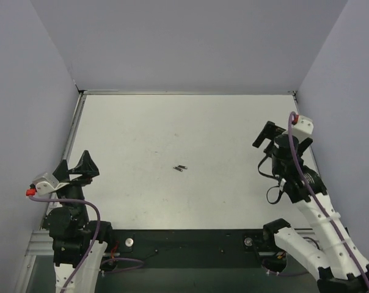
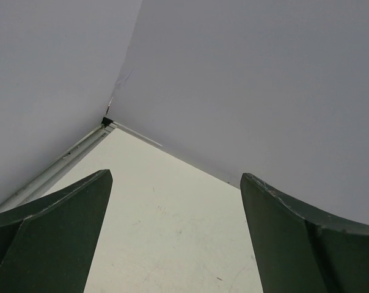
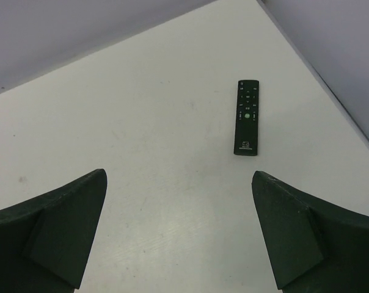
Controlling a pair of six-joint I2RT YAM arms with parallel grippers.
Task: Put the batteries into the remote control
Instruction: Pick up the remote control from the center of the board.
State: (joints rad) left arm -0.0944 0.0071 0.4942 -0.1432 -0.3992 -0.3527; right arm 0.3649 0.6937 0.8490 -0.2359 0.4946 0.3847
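1. The left hand [image 2: 175,177] hovers over the near left corner of the worktop [image 1: 142,122], spread wide with nothing in it. Its own view shows only the far left corner, so a reach from here begins blind to the task's things.
2. The batteries [image 1: 181,168] lie side by side near the middle of the worktop, a little toward the near edge. They are so close together that I cannot tell whether they touch. Their long axes run roughly left to right, slightly slanted. Which end is plus is too small to tell. Thin and round, they will likely roll or skid if the hand nudges one, and a pinch may catch both at once.
3. The right hand [image 3: 178,177] hangs near the right edge, spread wide and empty.
4. The remote control [image 3: 247,117] shows only in the right wrist view. It lies flat near the right edge toward the far right corner, well apart from the batteries. Its long axis runs away from the hand, button end far, logo end near. It lies buttons up, so the battery bay is probably underneath and it needs turning over. The wall [image 3: 343,49] beside it leaves little room, so it may slip or jam.
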